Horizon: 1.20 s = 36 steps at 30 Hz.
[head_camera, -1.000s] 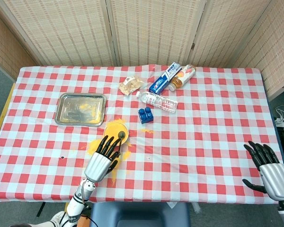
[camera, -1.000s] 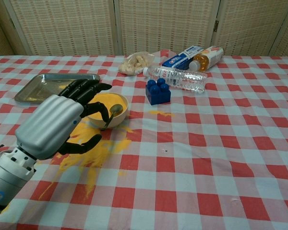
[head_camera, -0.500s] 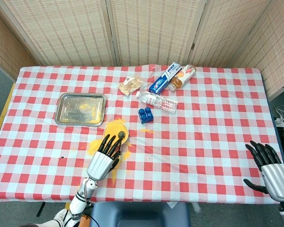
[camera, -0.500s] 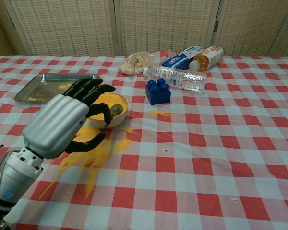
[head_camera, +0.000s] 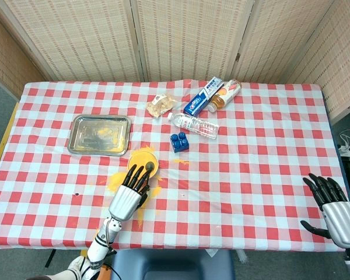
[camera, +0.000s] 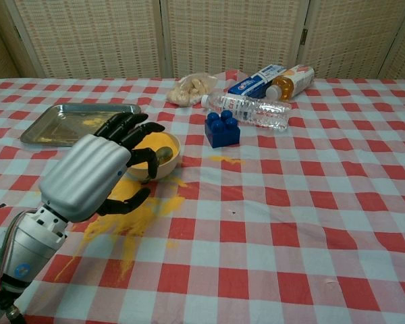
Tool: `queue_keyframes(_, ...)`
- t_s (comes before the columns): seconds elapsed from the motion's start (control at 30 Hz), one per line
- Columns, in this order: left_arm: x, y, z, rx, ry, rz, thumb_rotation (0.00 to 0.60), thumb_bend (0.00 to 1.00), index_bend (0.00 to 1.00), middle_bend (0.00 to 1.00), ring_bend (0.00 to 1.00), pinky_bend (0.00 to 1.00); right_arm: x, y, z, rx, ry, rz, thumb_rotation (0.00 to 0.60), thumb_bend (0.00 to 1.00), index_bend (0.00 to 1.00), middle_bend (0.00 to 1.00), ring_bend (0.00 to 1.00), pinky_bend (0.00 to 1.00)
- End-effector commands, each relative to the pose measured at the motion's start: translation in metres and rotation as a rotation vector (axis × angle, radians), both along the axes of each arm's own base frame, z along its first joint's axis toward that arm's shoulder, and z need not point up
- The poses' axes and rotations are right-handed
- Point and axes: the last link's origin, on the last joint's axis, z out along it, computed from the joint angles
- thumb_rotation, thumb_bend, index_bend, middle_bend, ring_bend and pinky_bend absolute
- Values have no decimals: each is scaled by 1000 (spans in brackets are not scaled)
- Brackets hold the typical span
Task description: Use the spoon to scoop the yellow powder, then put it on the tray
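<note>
A white bowl point(head_camera: 157, 157) point(camera: 169, 169) of yellow powder point(head_camera: 140, 157) point(camera: 159, 140) stands on the checked cloth, just right of the steel tray point(head_camera: 84, 143) point(camera: 54, 128). The tray carries a few smears of yellow powder. A metal spoon point(head_camera: 149, 170) point(camera: 164, 154) leans in the bowl, its handle running toward me over the near rim. My left hand point(head_camera: 127, 197) point(camera: 94, 174) hovers at the bowl's near side, its dark fingers spread around the spoon handle, with no grip showing. My right hand point(head_camera: 332, 205) hangs open off the table's near right corner, seen only in the head view.
Spilled yellow powder point(head_camera: 118, 181) point(camera: 121, 216) lies on the cloth before the bowl. Behind it are a blue block point(head_camera: 179, 142) point(camera: 222, 129), a lying water bottle point(head_camera: 193, 124) point(camera: 248, 111), a snack bag point(head_camera: 160, 105), a toothpaste box point(head_camera: 203, 96) and an orange bottle point(head_camera: 224, 94).
My left hand has crept forward toward the bowl and the spoon handle, fingers still spread. The right hand has not moved. Spoon and bowl have not moved.
</note>
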Motion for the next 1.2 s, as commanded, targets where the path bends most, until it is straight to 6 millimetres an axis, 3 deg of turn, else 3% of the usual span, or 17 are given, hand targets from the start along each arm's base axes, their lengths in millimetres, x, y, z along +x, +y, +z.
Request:
queue_keyframes(0.03, 0, 1, 1, 5, -2, 0, 600, 375, 519, 127, 0, 54, 0, 0, 0, 0, 1, -1, 600, 54, 0, 0, 0, 0)
queue_keyframes(1.2, -3, 4, 3, -2, -2, 12, 600, 429, 539, 137, 0, 54, -1, -2, -2, 1, 12, -8, 600, 54, 0, 0, 0, 0)
